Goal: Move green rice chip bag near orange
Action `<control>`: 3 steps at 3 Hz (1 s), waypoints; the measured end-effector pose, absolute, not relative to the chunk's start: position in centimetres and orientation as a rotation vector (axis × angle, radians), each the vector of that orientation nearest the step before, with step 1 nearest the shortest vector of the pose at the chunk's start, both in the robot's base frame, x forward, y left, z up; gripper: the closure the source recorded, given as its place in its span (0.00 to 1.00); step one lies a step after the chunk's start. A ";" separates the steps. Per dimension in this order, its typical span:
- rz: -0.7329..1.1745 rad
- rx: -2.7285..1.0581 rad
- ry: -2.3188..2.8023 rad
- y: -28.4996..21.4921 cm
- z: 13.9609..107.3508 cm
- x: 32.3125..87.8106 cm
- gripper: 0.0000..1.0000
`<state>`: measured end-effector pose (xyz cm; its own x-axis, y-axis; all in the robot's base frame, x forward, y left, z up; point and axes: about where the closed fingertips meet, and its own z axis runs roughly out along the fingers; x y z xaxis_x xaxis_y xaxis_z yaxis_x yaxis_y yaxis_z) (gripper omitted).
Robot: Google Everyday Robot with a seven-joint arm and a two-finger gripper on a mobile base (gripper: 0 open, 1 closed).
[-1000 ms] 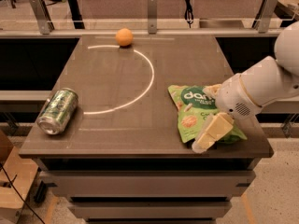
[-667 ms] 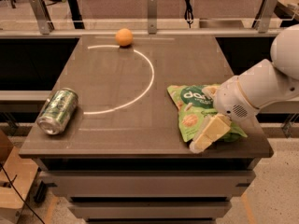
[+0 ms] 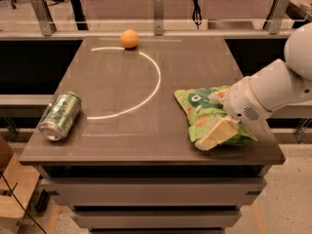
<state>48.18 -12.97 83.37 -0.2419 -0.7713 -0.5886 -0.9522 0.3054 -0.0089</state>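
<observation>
The green rice chip bag (image 3: 197,108) lies flat on the right side of the dark table (image 3: 122,130), near its front right corner. My gripper (image 3: 218,132) comes in from the right on a white arm (image 3: 273,89) and sits low over the bag's right half, covering part of it. The orange (image 3: 129,38) rests at the far edge of the table, left of centre, well away from the bag and the gripper.
A green-silver drink can (image 3: 59,116) lies on its side near the table's front left edge. A white arc (image 3: 151,87) is painted across the tabletop. Metal rails and posts (image 3: 158,6) run behind the table.
My gripper has started closing over the bag. The bag's front edge has drawn back; the orange and the can stay where they were.
</observation>
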 end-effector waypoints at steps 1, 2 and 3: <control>0.486 -1.527 2.086 -13.0 83.6 48.2 0.79; 0.486 -1.527 2.086 -13.0 83.7 48.2 0.99; 0.486 -1.527 2.086 -13.0 83.8 48.2 1.00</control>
